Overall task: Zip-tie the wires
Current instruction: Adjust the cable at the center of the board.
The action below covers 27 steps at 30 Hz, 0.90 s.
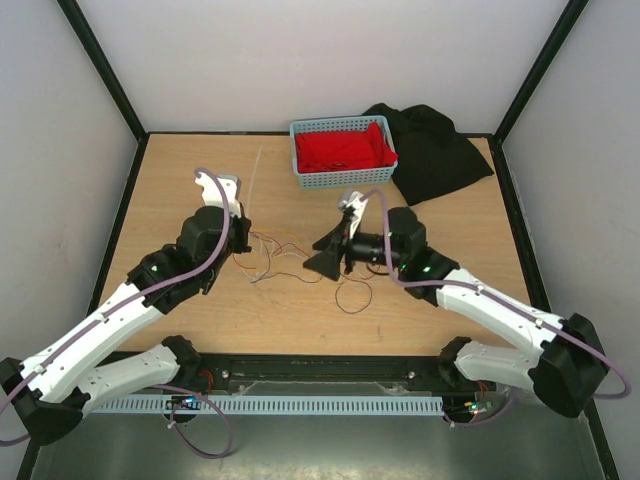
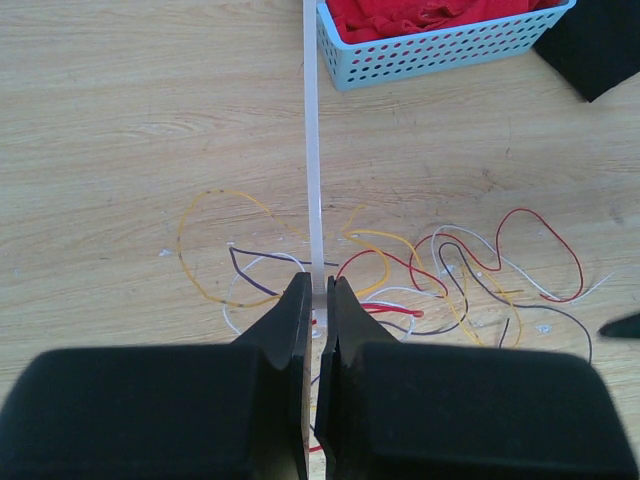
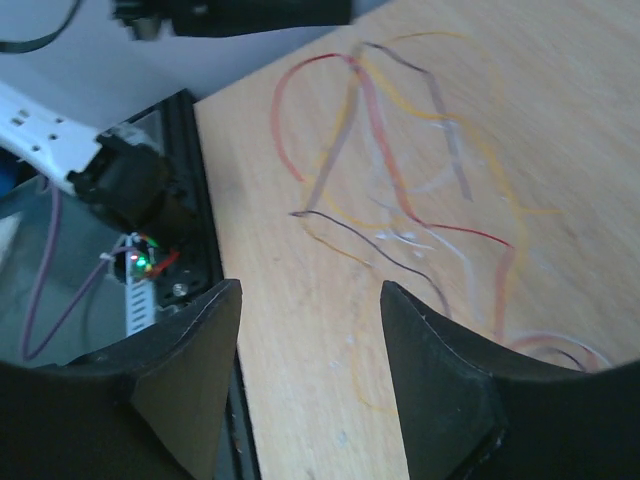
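The wires (image 1: 272, 250) lie tangled on the wooden table between the two arms, with one dark loop (image 1: 352, 294) nearer the front. They also spread across the left wrist view (image 2: 450, 270) and the right wrist view (image 3: 400, 190). The zip tie (image 2: 312, 150), a straight whitish strip, runs from my left gripper (image 2: 320, 290) toward the back of the table. My left gripper (image 1: 243, 224) is shut on the strip's near end, over the left part of the tangle. My right gripper (image 1: 322, 252) hovers at the tangle's right side, and its jaws (image 3: 310, 290) stand open with nothing between them.
A light blue basket (image 1: 308, 176) with red cloth inside stands at the back centre, also seen in the left wrist view (image 2: 440, 45). A black cloth (image 1: 435, 150) lies to its right. The table's black front rail (image 3: 195, 230) shows in the right wrist view.
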Available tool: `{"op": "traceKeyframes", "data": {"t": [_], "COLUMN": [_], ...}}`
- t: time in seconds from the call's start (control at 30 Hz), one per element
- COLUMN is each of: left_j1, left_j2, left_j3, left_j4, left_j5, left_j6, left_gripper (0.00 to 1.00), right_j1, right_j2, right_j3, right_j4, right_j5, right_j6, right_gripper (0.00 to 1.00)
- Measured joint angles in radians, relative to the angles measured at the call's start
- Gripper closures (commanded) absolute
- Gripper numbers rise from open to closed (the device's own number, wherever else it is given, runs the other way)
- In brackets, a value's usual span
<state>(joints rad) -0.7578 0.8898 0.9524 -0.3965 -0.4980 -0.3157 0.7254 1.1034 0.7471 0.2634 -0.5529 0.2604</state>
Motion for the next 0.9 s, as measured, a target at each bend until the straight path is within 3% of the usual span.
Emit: {"op": "traceKeyframes", "data": {"t": [0.17, 0.33, 0.9], "left_j1": [0.0, 0.0, 0.0], "left_j2": [0.001, 0.002, 0.013], "left_j3": [0.0, 0.0, 0.0], "left_j4": [0.0, 0.0, 0.0], "left_j5": [0.0, 0.002, 0.033], "left_j6": [-0.014, -0.03, -0.072], "left_gripper": [1.0, 1.0, 1.0], "right_j1": [0.164, 0.253, 0.289], "right_j2": [0.103, 0.239, 0.473], "right_j3": [-0.038, -0.02, 0.136], "right_j4": [0.204, 0.315, 0.422], "right_j5": [0.045, 0.064, 0.113], "right_j6": [0.039, 0.043, -0.085], "right_gripper": [0.32, 0.31, 0.27]}}
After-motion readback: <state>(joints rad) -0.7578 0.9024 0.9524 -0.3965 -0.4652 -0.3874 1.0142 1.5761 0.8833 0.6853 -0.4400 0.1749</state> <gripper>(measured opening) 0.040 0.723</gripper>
